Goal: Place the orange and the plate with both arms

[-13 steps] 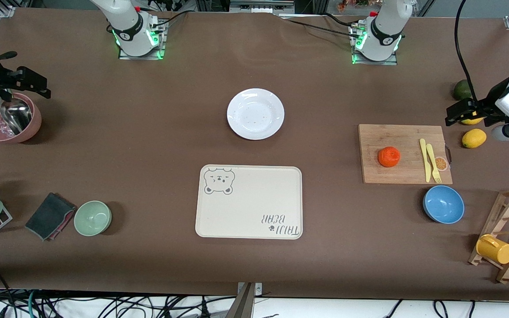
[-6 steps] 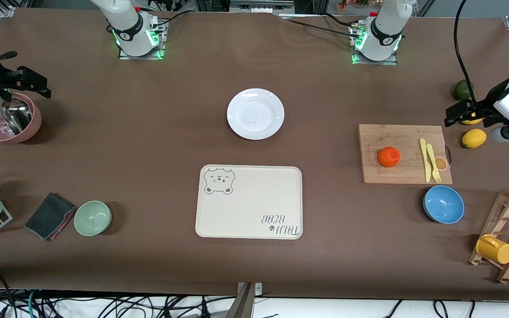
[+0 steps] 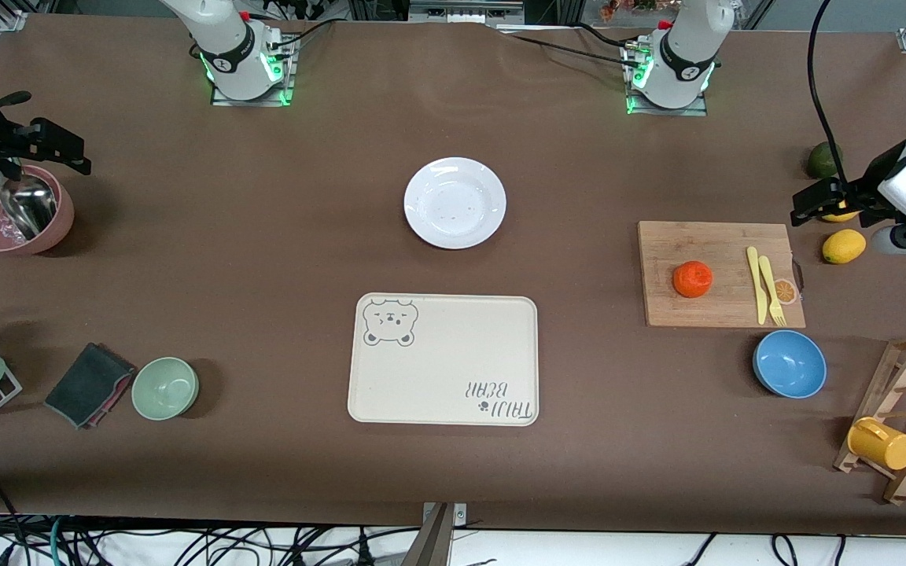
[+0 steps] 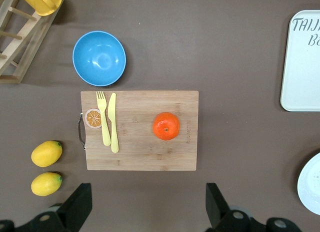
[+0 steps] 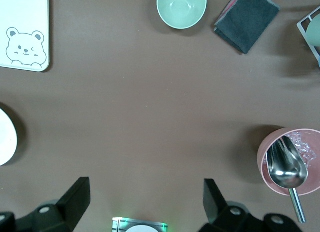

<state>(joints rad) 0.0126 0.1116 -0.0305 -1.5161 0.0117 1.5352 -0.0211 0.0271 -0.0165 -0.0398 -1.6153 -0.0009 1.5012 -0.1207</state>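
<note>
Small, round, bright orange-red orange (image 3: 692, 279) (image 4: 166, 126), slightly flattened, dimpled top up, resting on a wooden cutting board (image 3: 720, 273) (image 4: 140, 130), toward its edge at nine o'clock in the front view. Round, plain, glossy white plate (image 3: 454, 203) (image 4: 311, 184) lying flat and empty on the brown table, at twelve o'clock from a cream rectangular tray (image 3: 443, 360) (image 4: 301, 61), well apart from the fruit.

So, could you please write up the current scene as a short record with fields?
orange: on the wooden cutting board, at, untouched
plate: bare on the table, at, farther from the front camera than the bear-print tray
left pincer: open, up over the table toward the left arm's end, beside the lemons
right pincer: open, up above the pink bowl holding a metal scoop
progress: neither item grasped yet
</note>
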